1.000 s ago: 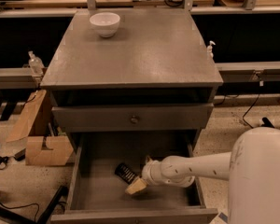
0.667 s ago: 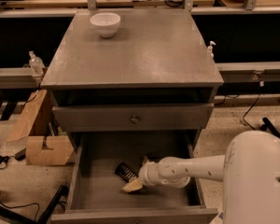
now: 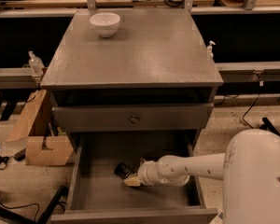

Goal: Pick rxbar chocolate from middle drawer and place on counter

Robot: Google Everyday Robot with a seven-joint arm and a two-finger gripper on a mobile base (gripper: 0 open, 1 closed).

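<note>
The rxbar chocolate (image 3: 123,170), a small flat black bar, lies on the floor of the open middle drawer (image 3: 98,190), left of centre. My gripper (image 3: 132,180) reaches into the drawer from the right on its white arm (image 3: 186,168). Its pale tip sits right against the near right end of the bar, and the contact is hidden. The counter (image 3: 144,50) is the grey top of the cabinet, above the drawer.
A white bowl (image 3: 105,24) stands on the counter's far left corner. A closed drawer front with a round knob (image 3: 134,120) sits above the open drawer. A cardboard box (image 3: 42,146) lies on the floor to the left. My white base (image 3: 259,181) fills the lower right.
My arm and gripper have shifted slightly left inside the drawer, closer onto the bar. The bar has stayed in place.
</note>
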